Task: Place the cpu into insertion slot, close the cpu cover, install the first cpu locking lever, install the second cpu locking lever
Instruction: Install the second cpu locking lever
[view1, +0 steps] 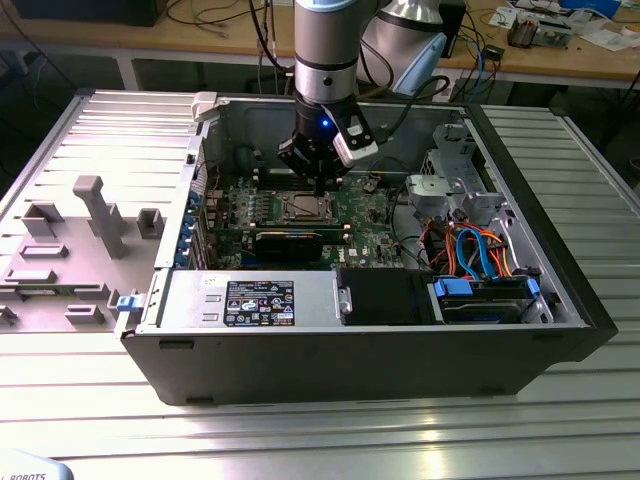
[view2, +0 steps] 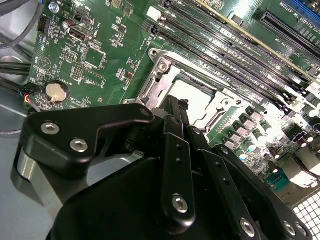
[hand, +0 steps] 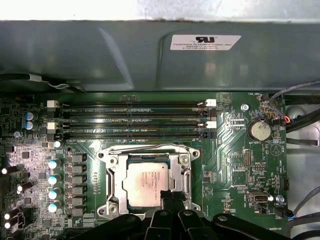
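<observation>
The cpu (hand: 146, 183) already lies flat in the slot (hand: 107, 156), cover (hand: 183, 175) down around it, so the levers look to be the step in hand. The jaws (hand: 168, 201), pinched together on nothing, hover at its edge. The chip is square, with no long axis.

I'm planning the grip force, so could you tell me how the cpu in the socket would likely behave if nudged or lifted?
The cpu looks like a flat, rigid plate with a metal top, so it should stay stiff and not roll. That smooth top is probably slippery. Seated inside the cpu cover, it likely resists sideways nudges. The tool sits at its edge.
</observation>
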